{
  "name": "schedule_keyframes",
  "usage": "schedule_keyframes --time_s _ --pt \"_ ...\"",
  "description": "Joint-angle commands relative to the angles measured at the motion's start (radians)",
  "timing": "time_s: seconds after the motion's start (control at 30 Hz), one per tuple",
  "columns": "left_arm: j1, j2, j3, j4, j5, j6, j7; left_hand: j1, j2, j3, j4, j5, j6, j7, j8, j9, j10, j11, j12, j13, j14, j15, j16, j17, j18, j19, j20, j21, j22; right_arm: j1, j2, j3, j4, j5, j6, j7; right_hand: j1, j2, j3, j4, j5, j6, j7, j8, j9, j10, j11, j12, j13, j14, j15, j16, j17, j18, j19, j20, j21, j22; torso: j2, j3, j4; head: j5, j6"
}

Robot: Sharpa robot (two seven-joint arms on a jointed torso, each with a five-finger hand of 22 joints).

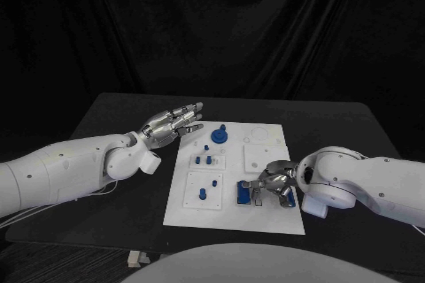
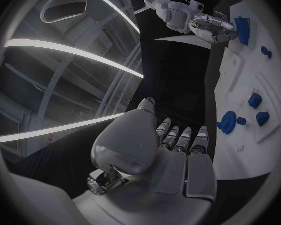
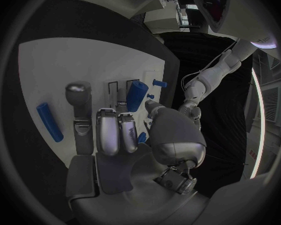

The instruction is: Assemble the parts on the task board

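Two arms are seen, each cased in smooth white rounded shells with small dark screw dots. A white block-shaped cuff is carried at the left wrist. The left hand and right hand are built of silver metal, with segmented fingers and grey pads. Thin cables are run beneath the left arm.

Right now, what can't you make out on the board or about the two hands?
- Head view: the right hand covers part of the blue block; grip or mere touch is unclear.
- Right wrist view: its fingers hide the task board beneath.
- Head view: the small blue parts are too small to identify.
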Motion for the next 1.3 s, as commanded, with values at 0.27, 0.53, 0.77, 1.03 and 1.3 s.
schedule_keyframes --time_s 0.27,0.53,0.77,1.03,1.3 --pt "-0.002 0.001 0.001 0.000 0.003 0.016 0.006 0.001 0.007 0.005 0.000 0.004 0.003 0.007 0.007 0.001 0.002 -0.006 0.003 0.001 -0.002 0.008 -0.004 -0.001 0.012 0.001 0.008 0.000 0.002 0.037 -0.057 0.001 0.079 -0.105 -0.135 0.178 0.128 -0.035 -0.025 -0.091 0.004 0.009 -0.019 0.112 0.062 0.108 -0.011 0.003 0.263 0.071 -0.009 0.014 0.064 0.012 0.010 -0.010 0.033 0.067 0.000 0.0002 -0.0003 -0.004 0.000" --pt "-0.002 0.000 0.001 0.001 0.003 0.017 0.006 0.002 0.007 0.006 -0.001 0.005 0.004 0.008 0.007 0.002 0.002 -0.007 0.003 0.001 -0.002 0.008 -0.004 -0.001 0.012 0.001 0.008 0.000 0.002 0.036 -0.057 0.000 0.077 -0.163 -0.062 0.167 0.172 -0.030 -0.088 -0.101 -0.069 -0.050 -0.041 0.318 0.237 0.108 -0.030 0.003 0.263 0.069 -0.024 0.010 0.054 0.014 0.008 -0.021 0.016 0.067 -0.001 0.0001 -0.0006 0.000 0.000" --pt "-0.002 -0.001 0.001 0.001 0.003 0.019 0.005 0.002 0.007 0.006 -0.001 0.006 0.004 0.008 0.007 0.002 0.002 -0.006 0.003 0.001 -0.002 0.008 -0.004 -0.001 0.012 0.001 0.008 0.000 0.002 0.011 -0.049 0.000 0.065 -0.261 0.005 0.133 0.200 -0.035 -0.141 -0.108 -0.105 -0.087 -0.076 0.532 0.472 0.108 -0.060 0.003 0.263 0.071 -0.047 0.015 0.064 0.013 0.016 -0.042 0.019 0.069 -0.001 -0.0004 0.0003 -0.003 0.000" --pt "-0.003 0.001 0.001 0.000 0.003 0.022 0.003 0.003 0.007 0.008 -0.002 0.006 0.005 0.009 0.007 0.002 0.002 -0.005 0.004 0.001 -0.002 0.008 -0.004 -0.001 0.012 0.001 0.008 0.000 0.002 -0.004 -0.036 0.000 0.051 -0.312 0.030 0.111 0.216 -0.032 -0.177 -0.107 -0.108 0.302 -0.106 0.932 0.865 0.108 -0.085 0.003 0.263 0.071 -0.068 0.015 0.062 0.012 0.023 -0.061 0.016 0.070 0.001 -0.0002 0.0001 -0.006 0.000" --pt "-0.003 0.001 0.001 0.000 0.003 0.025 0.001 0.004 0.007 0.009 -0.003 0.007 0.005 0.009 0.007 0.002 0.002 -0.004 0.004 0.001 -0.002 0.008 -0.004 -0.001 0.012 0.002 0.009 0.000 0.002 -0.019 -0.015 0.000 0.034 -0.325 0.031 0.099 0.224 -0.030 -0.177 -0.110 -0.106 0.294 -0.108 0.932 0.873 0.108 -0.087 0.003 0.263 0.070 -0.069 0.012 0.056 0.012 0.023 -0.063 0.013 0.070 0.000 0.0000 -0.0004 -0.005 0.000"
